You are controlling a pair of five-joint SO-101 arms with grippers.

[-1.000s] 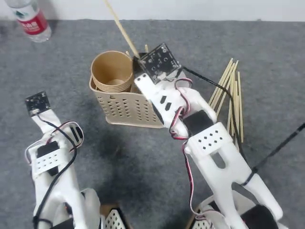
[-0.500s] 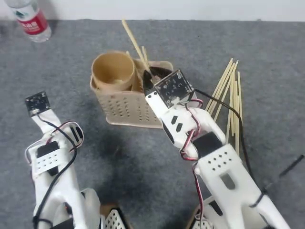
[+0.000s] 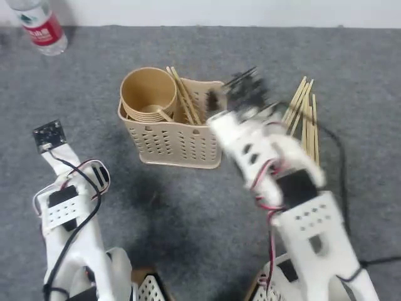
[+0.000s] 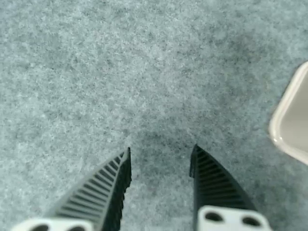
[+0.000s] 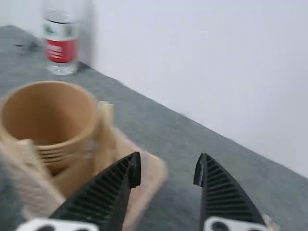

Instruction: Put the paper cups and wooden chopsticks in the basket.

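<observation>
1. Two groups show from above: wooden chopsticks (image 3: 183, 94) stand in the basket (image 3: 172, 141) beside the stacked paper cups (image 3: 148, 94), and loose chopsticks (image 3: 306, 119) lie on the grey carpet (image 3: 188, 207). A bottle (image 3: 39, 25) stands by the white wall (image 3: 250, 9), its label unreadable.
2. The left gripper (image 4: 161, 166) hangs spread and empty over carpet, near the basket's rim.
3. The right gripper (image 5: 168, 175) gapes empty above the basket.

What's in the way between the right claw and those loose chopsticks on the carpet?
Nothing visible. The right gripper, open, hangs by the basket. The loose chopsticks lie on bare carpet beside that arm, with nothing between them.
</observation>
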